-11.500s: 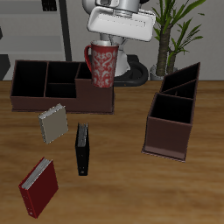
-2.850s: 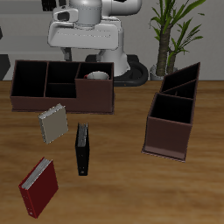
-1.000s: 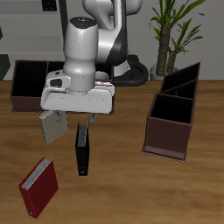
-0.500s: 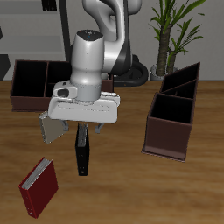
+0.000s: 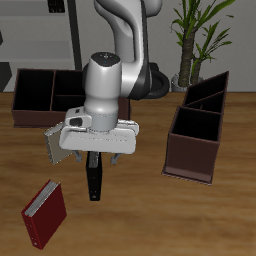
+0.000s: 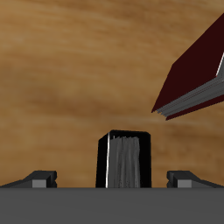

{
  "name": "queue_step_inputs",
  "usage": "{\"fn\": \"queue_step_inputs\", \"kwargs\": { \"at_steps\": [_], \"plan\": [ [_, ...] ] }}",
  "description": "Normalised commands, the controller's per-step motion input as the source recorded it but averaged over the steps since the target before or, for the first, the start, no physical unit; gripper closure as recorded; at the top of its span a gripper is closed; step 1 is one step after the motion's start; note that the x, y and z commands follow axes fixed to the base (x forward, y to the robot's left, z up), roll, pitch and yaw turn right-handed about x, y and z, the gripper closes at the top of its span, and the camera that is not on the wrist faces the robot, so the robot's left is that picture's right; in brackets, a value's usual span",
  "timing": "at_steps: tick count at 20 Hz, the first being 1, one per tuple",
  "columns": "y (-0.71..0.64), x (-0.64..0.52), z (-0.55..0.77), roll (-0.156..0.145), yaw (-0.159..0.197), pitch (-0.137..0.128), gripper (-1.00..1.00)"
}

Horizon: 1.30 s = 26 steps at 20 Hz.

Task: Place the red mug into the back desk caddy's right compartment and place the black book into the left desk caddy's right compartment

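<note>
Our pincer [image 5: 96, 159] hangs low over the black book [image 5: 95, 180] in the exterior view, its fingertips showing below the wide body, open on either side of the book. The book stands on the table directly beneath the pincer, its lower end showing below the hand. The left desk caddy [image 5: 197, 128] waits well off to the side; the back desk caddy [image 5: 40, 93] lies behind the arm, the red mug hidden from us.

From the wrist view, our fingertips [image 6: 40, 178] stand wide apart, the black book [image 6: 125, 158] centred between them and untouched, the red book [image 6: 196, 72] beyond. We judge the book step is in hand: next we descend further, then close squarely on the book.
</note>
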Motion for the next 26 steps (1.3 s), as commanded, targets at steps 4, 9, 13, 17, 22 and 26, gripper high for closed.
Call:
{"fn": "queue_step_inputs", "kwargs": {
  "at_steps": [4, 9, 13, 17, 22, 26],
  "plan": [
    [-0.05, 0.04, -0.22, -0.013, -0.042, 0.064, 1.0],
    [-0.09, -0.02, -0.03, -0.018, -0.02, 0.017, 1.0],
    [0.0, -0.08, 0.19, -0.014, -0.019, -0.008, 1.0],
    [0.06, -0.14, 0.41, -0.046, -0.017, -0.029, 1.0],
    [0.28, -0.49, 1.02, -0.035, 0.012, -0.089, 1.0],
    [0.37, -0.53, 1.0, -0.05, -0.024, -0.11, 1.0]
  ]
}}
